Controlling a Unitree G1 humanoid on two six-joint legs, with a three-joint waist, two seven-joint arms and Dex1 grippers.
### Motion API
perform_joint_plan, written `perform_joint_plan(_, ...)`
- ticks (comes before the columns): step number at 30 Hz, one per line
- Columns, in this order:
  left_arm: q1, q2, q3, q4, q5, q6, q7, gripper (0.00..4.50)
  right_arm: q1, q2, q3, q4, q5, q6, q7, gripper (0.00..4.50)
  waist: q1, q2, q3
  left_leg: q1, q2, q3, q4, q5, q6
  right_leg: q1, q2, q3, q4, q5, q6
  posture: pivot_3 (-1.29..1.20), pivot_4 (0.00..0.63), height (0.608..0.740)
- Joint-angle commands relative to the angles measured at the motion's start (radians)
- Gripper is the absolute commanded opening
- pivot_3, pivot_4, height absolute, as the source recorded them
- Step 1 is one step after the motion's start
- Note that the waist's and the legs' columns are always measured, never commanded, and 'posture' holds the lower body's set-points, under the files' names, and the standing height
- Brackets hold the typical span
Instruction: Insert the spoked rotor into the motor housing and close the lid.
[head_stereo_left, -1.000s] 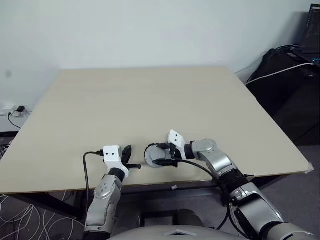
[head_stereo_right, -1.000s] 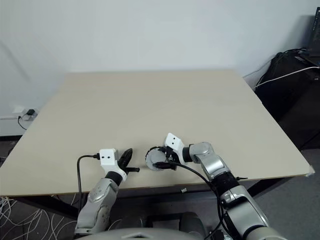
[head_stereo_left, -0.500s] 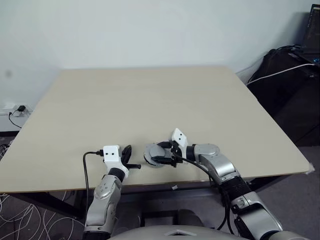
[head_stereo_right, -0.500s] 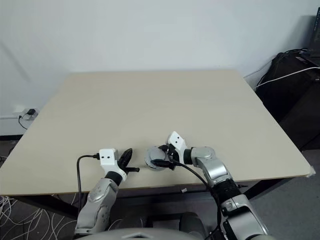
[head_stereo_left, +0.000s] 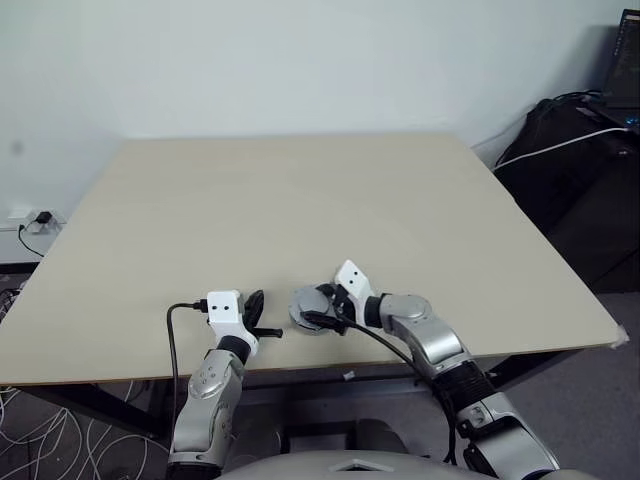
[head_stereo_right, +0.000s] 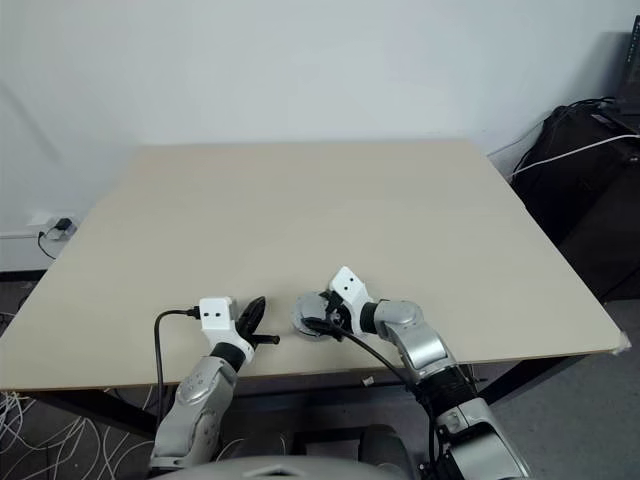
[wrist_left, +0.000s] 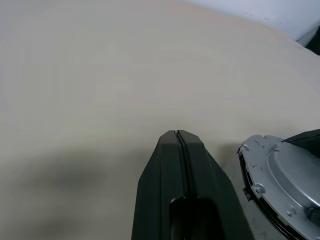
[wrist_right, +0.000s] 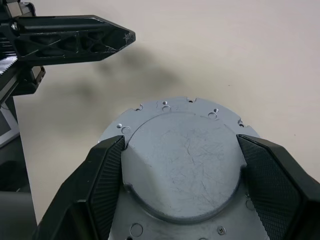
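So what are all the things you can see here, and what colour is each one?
table: one, pale beige, under everything.
lid: one, silver-grey round disc, lying near the table's front edge, between the right pincer's fingers.
wall socket with plug: one, white, low on the wall left of the table.
cables: several, white and dark, on the floor at the left.
dark bags with a white cable: black, right of the table.
left pincer: one, black, shut, beside the lid, holding nothing.
right pincer: one, black, fingers either side of the lid.
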Motion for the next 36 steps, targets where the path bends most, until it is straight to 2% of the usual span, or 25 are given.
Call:
perform_joint_plan(1, -0.007, -0.002, -0.007, -0.05, -0.006, -0.016, -0.012, 0.0, -0.005, -0.001, 0.008, -0.011, -0.018, 0.003, -0.013, 3.27, 0.0, 0.0, 0.0, 0.0, 0.0, 0.0, 0.0, 0.0, 0.0, 0.0, 0.0, 0.0, 0.0, 0.0, 0.0, 0.0, 0.0, 0.74)
perform_joint_plan(13, -0.004, 0.019, -0.028, -0.058, -0.008, -0.009, -0.065, 0.0, 0.006, 0.019, 0.015, 0.005, -0.061, -0.013, -0.088, 3.27, -0.004, 0.002, -0.002, 0.001, 0.0, 0.0, 0.0, 0.002, -0.003, 0.001, 0.0, 0.0, 0.0, -0.001, 0.004, 0.0, 0.0, 0.74)
perform_joint_plan(29, 0.016, 0.082, -0.074, -0.083, -0.021, 0.017, -0.167, 0.0, -0.007, 0.037, -0.015, 0.014, -0.035, 0.024, -0.115, 3.27, -0.02, 0.004, -0.003, 0.001, 0.0, 0.0, 0.0, 0.002, -0.004, 0.001, 0.0, 0.0, 0.001, -0.001, 0.004, 0.0, 0.0, 0.74)
perform_joint_plan(36, 0.018, 0.08, -0.075, -0.084, -0.021, 0.018, -0.166, 0.0, -0.021, 0.002, 0.029, 0.039, -0.096, -0.033, -0.117, 3.27, -0.021, 0.004, -0.003, 0.001, 0.0, 0.0, 0.0, 0.002, -0.004, 0.002, -0.001, 0.0, 0.001, 0.0, 0.005, 0.0, 0.0, 0.74)
